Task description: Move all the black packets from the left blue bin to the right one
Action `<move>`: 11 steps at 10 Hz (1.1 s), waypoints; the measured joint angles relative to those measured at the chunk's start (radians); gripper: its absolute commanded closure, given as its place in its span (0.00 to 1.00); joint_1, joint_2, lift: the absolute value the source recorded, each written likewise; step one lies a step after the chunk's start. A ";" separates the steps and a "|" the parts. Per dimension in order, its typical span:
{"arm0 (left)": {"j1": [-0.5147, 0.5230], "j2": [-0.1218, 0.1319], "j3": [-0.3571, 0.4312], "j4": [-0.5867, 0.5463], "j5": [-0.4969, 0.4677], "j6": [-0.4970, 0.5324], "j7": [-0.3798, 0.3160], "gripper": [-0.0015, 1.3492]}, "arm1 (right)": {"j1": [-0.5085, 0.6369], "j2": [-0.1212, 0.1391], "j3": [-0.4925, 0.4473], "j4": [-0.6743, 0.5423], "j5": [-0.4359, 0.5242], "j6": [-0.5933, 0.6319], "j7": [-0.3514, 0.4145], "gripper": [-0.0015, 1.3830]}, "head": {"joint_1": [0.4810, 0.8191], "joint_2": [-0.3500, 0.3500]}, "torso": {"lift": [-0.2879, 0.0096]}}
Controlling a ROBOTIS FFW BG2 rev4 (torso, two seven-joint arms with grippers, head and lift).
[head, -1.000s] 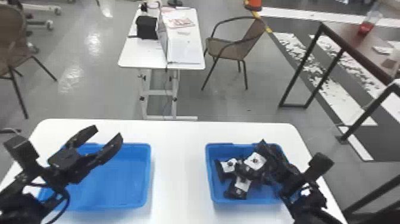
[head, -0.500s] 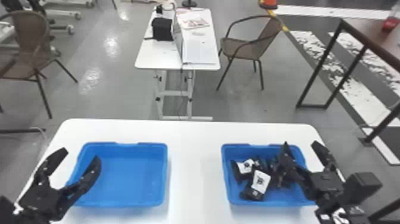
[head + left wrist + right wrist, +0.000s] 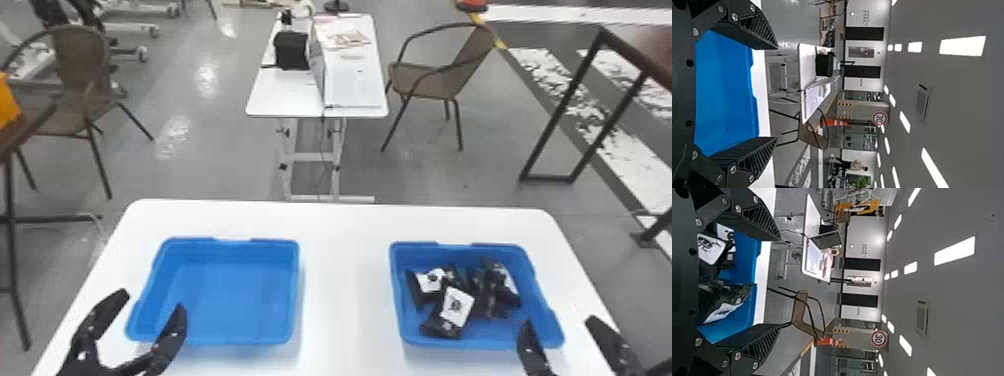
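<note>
Black packets (image 3: 441, 326) lay jumbled in right blue bin (image 3: 480, 343), white labels showing. Left gripper (image 3: 152, 300) hung at left blue bin (image 3: 235, 305), fingers spread, released. Right gripper (image 3: 560, 323) hung by right bin's near corner, likewise released, fingers wide.

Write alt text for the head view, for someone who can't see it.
Black packets lie heaped in the right blue bin on a white table; the left blue bin is empty. Both robot hands, left and right, are open near the bins' front edges.
</note>
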 measured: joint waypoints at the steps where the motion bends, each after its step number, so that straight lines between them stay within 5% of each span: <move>1: 0.025 0.000 -0.021 -0.016 -0.007 -0.012 0.043 0.17 | 0.027 0.000 0.000 0.005 0.015 -0.027 -0.022 0.18 | 0.63 0.40 | 0.97; 11: 0.042 0.000 -0.078 -0.026 0.016 0.033 0.075 0.17 | 0.025 0.000 0.002 0.018 -0.008 -0.051 -0.024 0.18 | 0.63 0.34 | 0.97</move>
